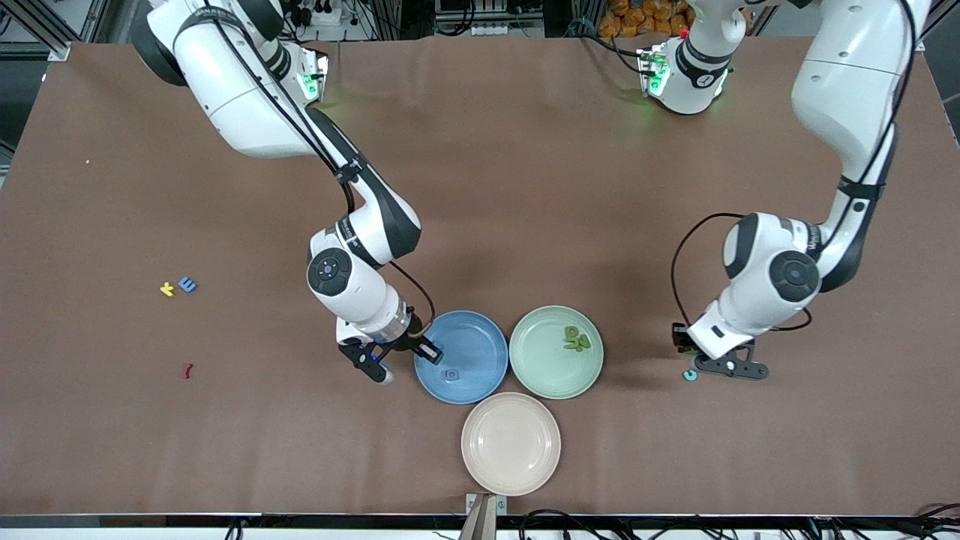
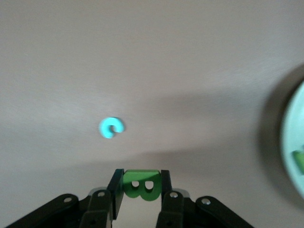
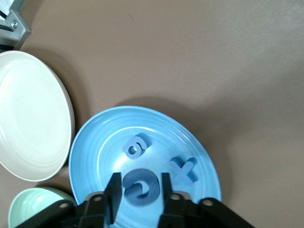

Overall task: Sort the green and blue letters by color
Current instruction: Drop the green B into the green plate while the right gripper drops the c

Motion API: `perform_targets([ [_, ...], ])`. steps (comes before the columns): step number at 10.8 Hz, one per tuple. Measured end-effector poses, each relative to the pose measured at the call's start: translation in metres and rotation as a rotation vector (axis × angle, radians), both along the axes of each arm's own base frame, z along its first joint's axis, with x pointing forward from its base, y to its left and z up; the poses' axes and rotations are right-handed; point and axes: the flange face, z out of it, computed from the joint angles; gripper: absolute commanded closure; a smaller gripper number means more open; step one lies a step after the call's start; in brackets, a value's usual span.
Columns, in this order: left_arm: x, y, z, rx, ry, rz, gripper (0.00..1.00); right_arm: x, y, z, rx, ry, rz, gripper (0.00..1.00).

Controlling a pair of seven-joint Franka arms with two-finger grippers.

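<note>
Foam letters sit pinched in both grippers: the left gripper (image 2: 138, 192) clamps a matte green B-shaped piece (image 2: 140, 184) above bare brown cloth near a teal C (image 2: 111, 128). The right gripper (image 3: 137, 194) grips a curled blue letter (image 3: 139, 186) over the glossy ridged blue plate (image 3: 90, 152), where two more blue pieces (image 3: 135, 146) lie.

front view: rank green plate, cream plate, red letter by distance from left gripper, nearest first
From the left gripper:
1. Green plate, beside the blue plate.
2. Cream plate, nearest the front camera.
3. Dark red letter, toward the right arm's end of the table.

Green letter B (image 2: 140, 186) in left claw (image 2: 140, 192)
</note>
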Motion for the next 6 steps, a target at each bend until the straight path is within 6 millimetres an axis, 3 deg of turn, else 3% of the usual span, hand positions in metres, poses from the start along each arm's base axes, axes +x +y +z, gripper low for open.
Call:
perform_targets([
  [4,-0.023,-0.118,0.001,-0.039,0.002,0.235,1.0,0.002,-0.002,-0.008,0.0,-0.007,0.001,0.0],
  [6,-0.031,-0.159,-0.001,-0.064,0.004,0.296,1.0,0.008,-0.019,-0.013,-0.045,-0.014,0.065,0.0],
])
